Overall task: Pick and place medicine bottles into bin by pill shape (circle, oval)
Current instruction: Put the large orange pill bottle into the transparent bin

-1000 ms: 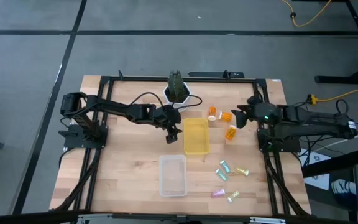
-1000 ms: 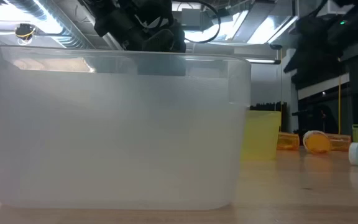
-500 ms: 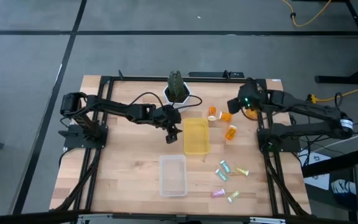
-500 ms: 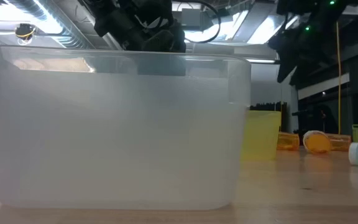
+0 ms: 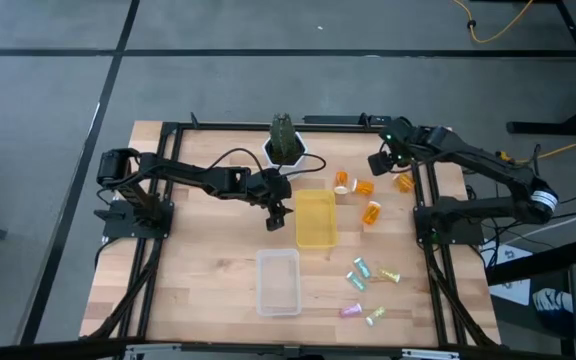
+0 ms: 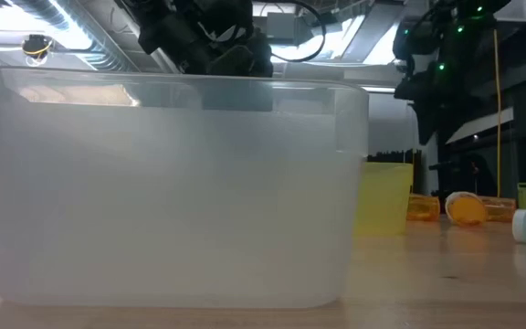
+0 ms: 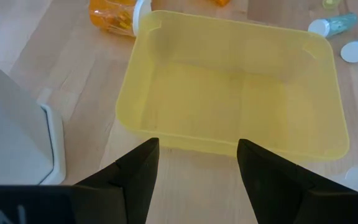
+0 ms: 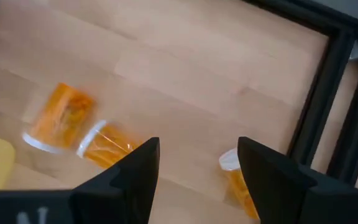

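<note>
Four orange bottles with white caps lie on the table at the far right: [image 5: 342, 182], [image 5: 364, 187], [image 5: 372, 212], [image 5: 404, 182]. Several pale green and pink vials [image 5: 360, 268] lie nearer, at the right. My right gripper [image 5: 381, 160] is open and empty above the orange bottles; in the right wrist view [image 8: 194, 180] two bottles [image 8: 64, 118] [image 8: 107, 146] and a third [image 8: 241, 180] lie below it. My left gripper [image 5: 276, 215] is open and empty beside the yellow bin's left side [image 7: 194, 174].
A yellow bin [image 5: 315, 218] stands mid-table, and a clear bin [image 5: 278, 281] stands nearer the front edge, filling the low view [image 6: 172, 183]. A white pot with a plant [image 5: 284, 148] stands at the far edge. Black frame rails [image 5: 423, 215] run along the table's sides.
My right gripper has gone toward the table's far edge, away from the orange bottles, and has uncovered the rightmost one. It stays open. The bottles have kept their places.
</note>
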Controlling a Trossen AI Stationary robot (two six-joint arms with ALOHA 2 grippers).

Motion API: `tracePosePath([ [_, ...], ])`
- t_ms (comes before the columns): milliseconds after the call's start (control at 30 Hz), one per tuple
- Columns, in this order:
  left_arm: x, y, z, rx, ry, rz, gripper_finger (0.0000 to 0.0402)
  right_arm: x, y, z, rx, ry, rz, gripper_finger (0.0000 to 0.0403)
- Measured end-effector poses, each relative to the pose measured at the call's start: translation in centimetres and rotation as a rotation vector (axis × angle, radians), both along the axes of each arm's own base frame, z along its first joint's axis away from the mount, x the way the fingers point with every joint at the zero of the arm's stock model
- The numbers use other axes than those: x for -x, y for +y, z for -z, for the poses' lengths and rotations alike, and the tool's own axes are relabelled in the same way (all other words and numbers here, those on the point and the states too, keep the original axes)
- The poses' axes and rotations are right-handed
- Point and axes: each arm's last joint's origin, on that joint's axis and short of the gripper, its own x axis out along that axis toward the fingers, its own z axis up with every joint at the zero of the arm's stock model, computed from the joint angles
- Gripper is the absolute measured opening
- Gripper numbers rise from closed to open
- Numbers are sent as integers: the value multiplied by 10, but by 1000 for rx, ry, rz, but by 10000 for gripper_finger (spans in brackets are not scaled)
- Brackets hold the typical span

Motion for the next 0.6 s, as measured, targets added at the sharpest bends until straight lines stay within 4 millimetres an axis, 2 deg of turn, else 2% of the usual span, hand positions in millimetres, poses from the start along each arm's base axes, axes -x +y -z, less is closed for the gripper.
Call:
tracePosePath([
  [200,0,0,0,1,0,0,212,-10,-6,12,-73,43,-173,218],
  [433,0,0,0,2,0,-2,212,-15,-10,18,-87,72,-248,218],
  [600,0,0,0,1,0,-1,212,-21,-9,25,-177,43,-445,218],
])
